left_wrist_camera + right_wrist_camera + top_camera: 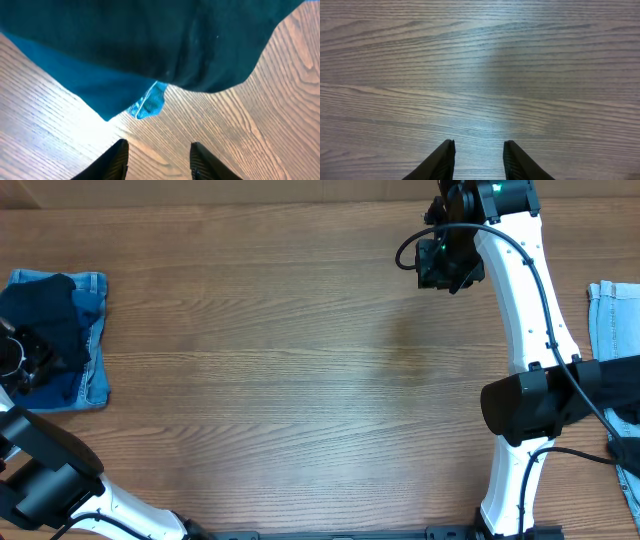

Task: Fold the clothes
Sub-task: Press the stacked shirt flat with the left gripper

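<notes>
Your left gripper hung with jaws parted, grasping nothing, at the table's left edge. Just ahead, the dark garment lay there over blue denim. Your right gripper, likewise parted and empty, hovered over the table's far side.

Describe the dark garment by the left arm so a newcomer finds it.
On the wooden table, go to the left edge, where a small stack of cloth lies. The dark navy garment is its top layer, lying on folded blue denim. It alone is near-black; that denim and the pale denim at the right edge are blue.
</notes>
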`<control>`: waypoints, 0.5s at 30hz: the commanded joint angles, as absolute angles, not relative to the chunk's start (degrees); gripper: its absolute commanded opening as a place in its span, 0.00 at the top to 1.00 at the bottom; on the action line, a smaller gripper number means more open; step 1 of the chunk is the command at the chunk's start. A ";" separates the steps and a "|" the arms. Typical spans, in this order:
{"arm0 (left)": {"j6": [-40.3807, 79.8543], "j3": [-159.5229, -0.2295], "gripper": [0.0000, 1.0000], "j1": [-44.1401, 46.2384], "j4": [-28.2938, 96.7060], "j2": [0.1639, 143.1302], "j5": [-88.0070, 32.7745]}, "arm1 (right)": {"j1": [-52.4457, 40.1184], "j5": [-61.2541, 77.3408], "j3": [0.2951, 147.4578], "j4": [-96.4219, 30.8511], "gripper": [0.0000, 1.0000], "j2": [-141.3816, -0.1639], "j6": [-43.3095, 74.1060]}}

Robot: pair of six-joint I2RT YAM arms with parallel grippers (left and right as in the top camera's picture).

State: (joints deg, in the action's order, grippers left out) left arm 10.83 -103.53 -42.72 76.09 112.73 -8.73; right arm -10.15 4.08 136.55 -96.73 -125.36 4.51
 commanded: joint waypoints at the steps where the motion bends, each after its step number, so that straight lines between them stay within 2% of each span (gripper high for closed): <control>1: 11.60 -103.22 0.50 -41.91 76.75 106.00 -6.94 | -9.93 4.10 137.86 -96.66 0.57 -123.13 4.69; 4: 11.20 -103.09 0.43 -40.18 76.77 95.00 -7.07 | -9.93 4.10 137.86 -96.07 0.50 -123.13 4.49; 5: 11.33 -101.65 0.34 -39.64 76.69 90.72 -7.05 | -9.93 3.81 137.86 -96.07 0.45 -123.13 4.47; 6: 11.90 -99.26 0.13 -39.62 76.34 87.90 -7.01 | -9.93 3.44 137.86 -96.05 0.41 -123.17 4.47; 7: 12.60 -95.50 0.00 -39.62 75.22 85.03 -6.72 | -9.93 3.44 137.84 -95.94 0.40 -123.17 4.25; 9: 16.05 -84.68 0.00 -39.83 70.13 79.64 -3.40 | -9.93 3.44 137.84 -95.90 0.39 -123.17 4.25; 11: 20.12 -69.91 0.00 -42.15 58.85 76.23 -2.02 | -9.93 3.44 137.75 -95.90 0.39 -123.22 4.25; 15: 16.43 -60.60 0.00 -46.61 39.51 82.19 -12.67 | -9.93 3.49 137.21 -96.05 0.39 -123.24 4.27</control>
State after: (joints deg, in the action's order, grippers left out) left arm 17.69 -62.85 -44.29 46.00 78.91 -5.52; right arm -10.15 3.99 136.55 -96.07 -125.36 4.45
